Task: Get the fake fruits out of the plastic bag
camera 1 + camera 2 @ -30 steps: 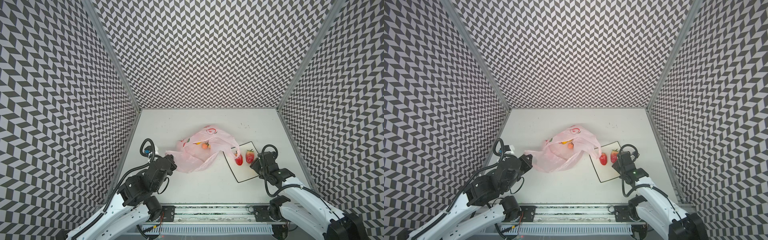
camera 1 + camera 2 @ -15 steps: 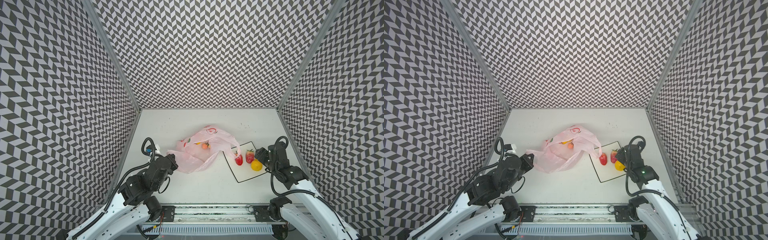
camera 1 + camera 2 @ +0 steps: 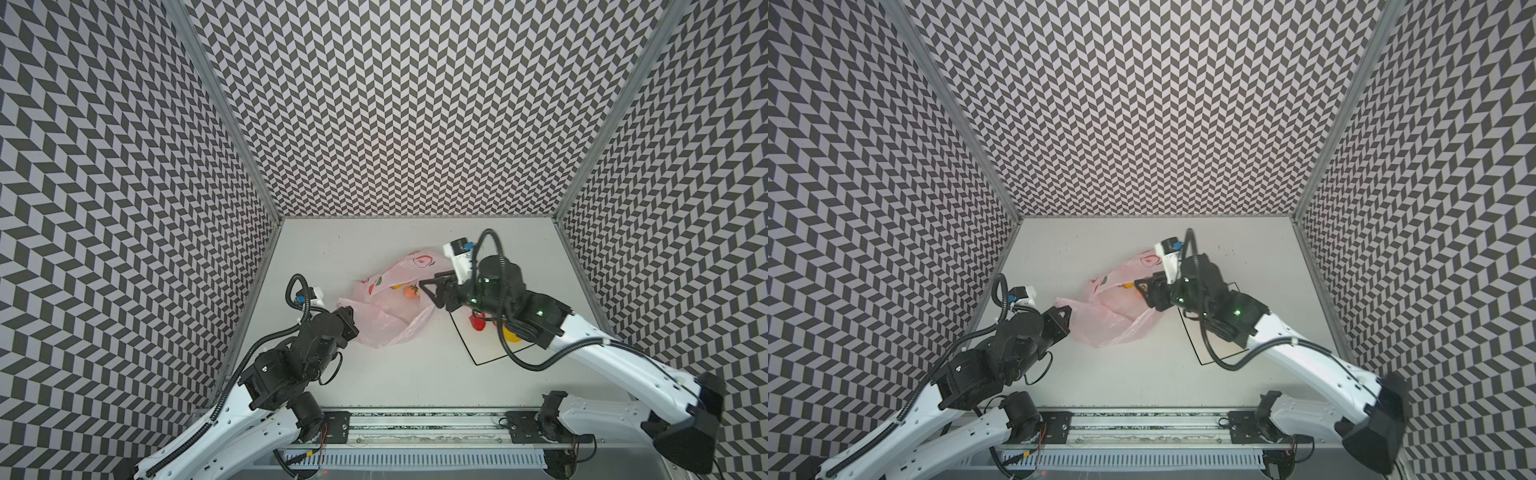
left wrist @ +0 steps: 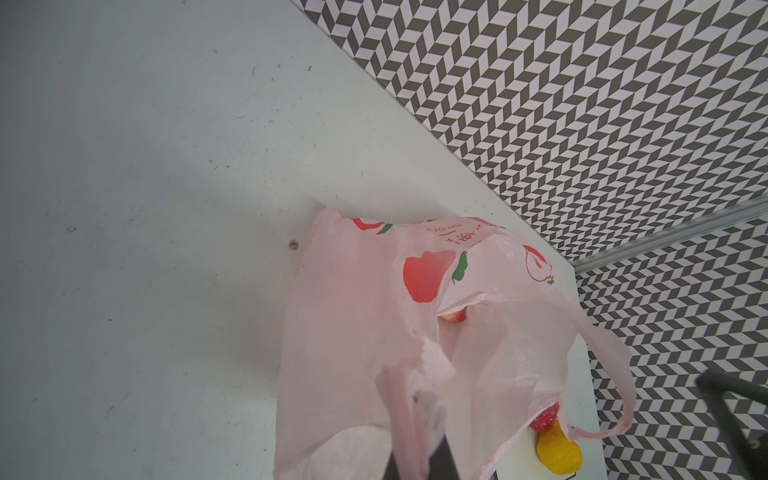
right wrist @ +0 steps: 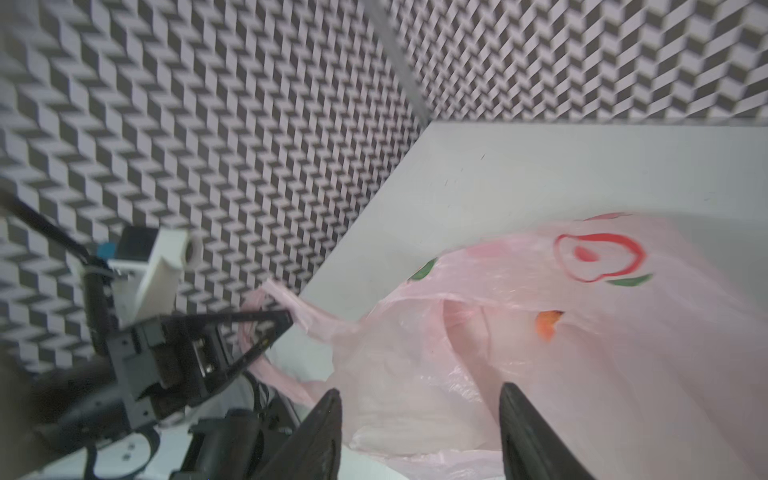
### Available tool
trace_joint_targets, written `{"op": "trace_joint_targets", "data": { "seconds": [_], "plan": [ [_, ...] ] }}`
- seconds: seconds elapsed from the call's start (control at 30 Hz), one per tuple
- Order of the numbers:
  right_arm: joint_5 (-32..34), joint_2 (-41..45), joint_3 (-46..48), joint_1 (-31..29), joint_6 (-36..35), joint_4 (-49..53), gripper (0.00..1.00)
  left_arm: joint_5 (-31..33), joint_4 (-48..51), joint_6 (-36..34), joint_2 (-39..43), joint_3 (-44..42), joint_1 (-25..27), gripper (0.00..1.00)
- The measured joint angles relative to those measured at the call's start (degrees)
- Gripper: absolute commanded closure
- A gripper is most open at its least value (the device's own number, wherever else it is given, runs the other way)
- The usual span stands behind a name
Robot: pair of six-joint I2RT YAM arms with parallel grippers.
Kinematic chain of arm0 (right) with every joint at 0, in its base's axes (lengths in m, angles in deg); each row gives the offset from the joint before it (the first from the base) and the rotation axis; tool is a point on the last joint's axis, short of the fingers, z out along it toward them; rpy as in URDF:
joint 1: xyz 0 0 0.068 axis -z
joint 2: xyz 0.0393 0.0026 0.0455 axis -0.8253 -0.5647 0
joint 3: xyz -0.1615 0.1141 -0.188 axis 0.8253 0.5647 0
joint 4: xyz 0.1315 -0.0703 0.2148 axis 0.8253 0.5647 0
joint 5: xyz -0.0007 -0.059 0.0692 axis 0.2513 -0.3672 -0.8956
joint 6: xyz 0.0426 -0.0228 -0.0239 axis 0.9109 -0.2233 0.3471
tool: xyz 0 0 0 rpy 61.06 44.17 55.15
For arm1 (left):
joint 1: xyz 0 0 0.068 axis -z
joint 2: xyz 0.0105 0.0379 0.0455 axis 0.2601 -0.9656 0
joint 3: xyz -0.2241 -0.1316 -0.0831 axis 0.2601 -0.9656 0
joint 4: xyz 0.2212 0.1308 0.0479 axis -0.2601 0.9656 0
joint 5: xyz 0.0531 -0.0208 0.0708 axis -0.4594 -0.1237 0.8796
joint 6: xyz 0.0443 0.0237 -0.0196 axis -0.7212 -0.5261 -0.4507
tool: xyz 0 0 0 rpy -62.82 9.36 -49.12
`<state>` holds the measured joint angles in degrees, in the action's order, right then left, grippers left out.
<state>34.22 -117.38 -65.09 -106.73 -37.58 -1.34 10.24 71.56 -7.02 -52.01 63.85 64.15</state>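
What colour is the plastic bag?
Plastic bag: pale pink, red fruit prints; clearest in left wrist view.

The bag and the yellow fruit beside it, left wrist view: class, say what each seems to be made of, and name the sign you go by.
The bag: thin plastic film, it seems; translucent pale pink, crinkled in fine folds, with glossy patches. The yellow fruit: probably moulded plastic, smooth and shiny with even colour; foam or wax cannot be ruled out.

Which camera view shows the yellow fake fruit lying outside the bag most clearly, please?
The left wrist view: the yellow fruit lies in plain sight beside a red strawberry. The top left view shows only part of it below the right arm, and the top right view hides it; the right wrist view misses it.
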Motion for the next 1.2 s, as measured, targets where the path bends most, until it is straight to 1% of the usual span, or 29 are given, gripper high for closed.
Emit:
{"op": "trace_joint_targets", "data": {
  "seconds": [0.07, 0.13, 0.2, 0.33, 0.43, 0.5, 0.6, 0.7, 0.83, 1.03, 1.2],
  "plan": [
    [0.09, -6.97, -3.04, -3.17, -2.38, 1.27, 0.42, -0.22, -0.09, 0.00, 0.76, -0.42, 0.00, 1.00],
    [0.70, -13.05, -5.66, -4.46, -3.98, 2.69, 0.42, -0.31, -0.09, 0.00, 1.42, -0.83, 0.00, 1.00],
    [2.16, -19.17, -8.37, -4.76, -5.38, 4.68, 0.41, -0.35, -0.09, -0.02, 1.84, -1.07, 0.00, 1.00],
    [8.72, -29.11, -11.41, -4.50, -6.80, 5.97, 0.34, -0.37, -0.15, -0.07, 2.05, -1.07, 0.00, 1.00],
    [13.40, -33.11, -11.41, -3.61, -6.69, 6.99, 0.30, -0.79, -0.15, -0.26, 1.86, -1.07, 0.00, 1.00],
    [15.43, -34.32, -11.10, -2.40, -6.21, 7.39, 0.27, -1.11, -0.13, -0.81, 1.60, -1.05, 0.00, 1.00],
    [17.25, -34.12, -8.15, -0.94, -5.22, 6.36, 0.24, -1.53, -0.13, -2.01, 1.14, -1.05, 0.00, 1.00],
    [17.16, -34.12, -4.15, 0.13, -3.61, 5.55, 0.22, -1.90, -0.31, -3.52, 0.85, -1.07, 0.00, 1.00],
    [15.47, -34.12, -0.33, 0.20, -1.11, 5.38, 0.21, -2.67, -1.31, -6.01, -0.39, -1.05, 0.00, 1.00],
    [14.78, -34.10, -1.42, 0.90, 1.84, 3.21, 0.21, -3.30, -2.91, -9.38, -3.56, -1.03, 0.00, 1.00],
    [16.68, -34.12, -3.48, 3.30, 3.52, 0.20, 0.21, -3.76, -3.80, -11.26, -4.70, -1.01, 0.00, 1.00]
  ]
}}
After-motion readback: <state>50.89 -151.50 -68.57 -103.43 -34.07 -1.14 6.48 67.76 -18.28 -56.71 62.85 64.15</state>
